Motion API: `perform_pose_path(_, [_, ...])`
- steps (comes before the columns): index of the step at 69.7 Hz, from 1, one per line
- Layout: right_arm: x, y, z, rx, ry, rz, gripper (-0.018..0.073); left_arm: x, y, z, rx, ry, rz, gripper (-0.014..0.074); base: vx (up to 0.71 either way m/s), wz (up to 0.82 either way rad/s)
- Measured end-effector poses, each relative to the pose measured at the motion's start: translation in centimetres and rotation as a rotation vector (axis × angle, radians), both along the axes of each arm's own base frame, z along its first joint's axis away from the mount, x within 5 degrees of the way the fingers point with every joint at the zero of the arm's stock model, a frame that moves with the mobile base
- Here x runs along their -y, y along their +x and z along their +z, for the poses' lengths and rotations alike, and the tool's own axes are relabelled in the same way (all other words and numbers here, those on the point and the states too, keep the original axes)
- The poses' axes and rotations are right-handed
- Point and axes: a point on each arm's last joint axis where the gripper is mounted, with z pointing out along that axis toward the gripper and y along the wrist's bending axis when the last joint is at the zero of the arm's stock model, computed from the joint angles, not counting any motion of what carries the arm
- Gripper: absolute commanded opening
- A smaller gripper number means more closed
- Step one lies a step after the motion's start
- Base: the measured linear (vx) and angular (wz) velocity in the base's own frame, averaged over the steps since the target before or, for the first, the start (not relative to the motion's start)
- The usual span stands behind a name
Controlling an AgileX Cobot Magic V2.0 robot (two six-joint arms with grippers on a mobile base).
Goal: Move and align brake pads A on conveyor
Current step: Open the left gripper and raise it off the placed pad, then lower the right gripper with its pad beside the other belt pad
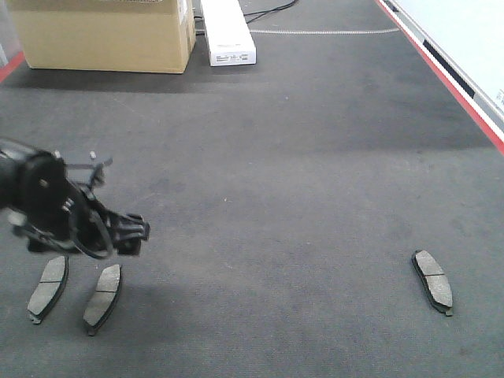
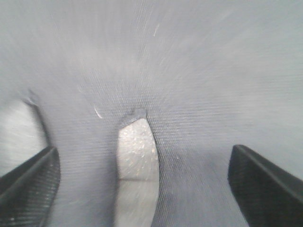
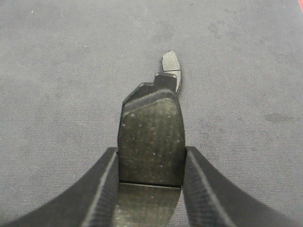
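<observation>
Near belt's left edge, left gripper jaws spread above two pads; right gripper pinches pad.

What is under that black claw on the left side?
Under the left gripper lies one brake pad flat on the grey conveyor belt, showing between its open fingers. A second pad lies beside it. The pads' undersides are hidden.

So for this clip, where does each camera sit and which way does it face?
Exterior front: high, looking down the conveyor; shows left gripper above two brake pads, a third far right.
Left wrist: close above the belt, facing down between its open fingers at one pad.
Right wrist: looks along its fingers, shut on a held pad; another pad beyond.
Shared: the left views show the same pad.
</observation>
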Motion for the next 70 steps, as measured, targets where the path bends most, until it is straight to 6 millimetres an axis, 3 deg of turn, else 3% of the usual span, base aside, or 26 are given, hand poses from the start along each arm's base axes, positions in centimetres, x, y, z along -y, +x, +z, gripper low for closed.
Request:
perform_pose_path(16, [0.0, 0.0, 0.0, 0.0, 0.0, 0.0, -0.0001, -1.4, -3.5, 6.6, 0.17, 0.031, -0.084, 0.0615, 0.0, 0.0])
perform_pose_path(32, [0.0, 0.0, 0.0, 0.0, 0.0, 0.0, -0.0001, -4.1, -10.8, 12.2, 0.419, 0.053, -0.111, 0.0566, 0.0, 0.0])
perform_pose_path(56, [0.0, 0.0, 0.0, 0.0, 0.0, 0.0, -0.0001, -7.7, -22.5, 14.2, 0.733, -0.009, -0.084, 0.0566, 0.0, 0.0])
perform_pose_path(70, [0.0, 0.0, 0.0, 0.0, 0.0, 0.0, -0.0001, -9.2, -27.1, 13.1, 0.798, -0.02, -0.066, 0.0554, 0.0, 0.0])
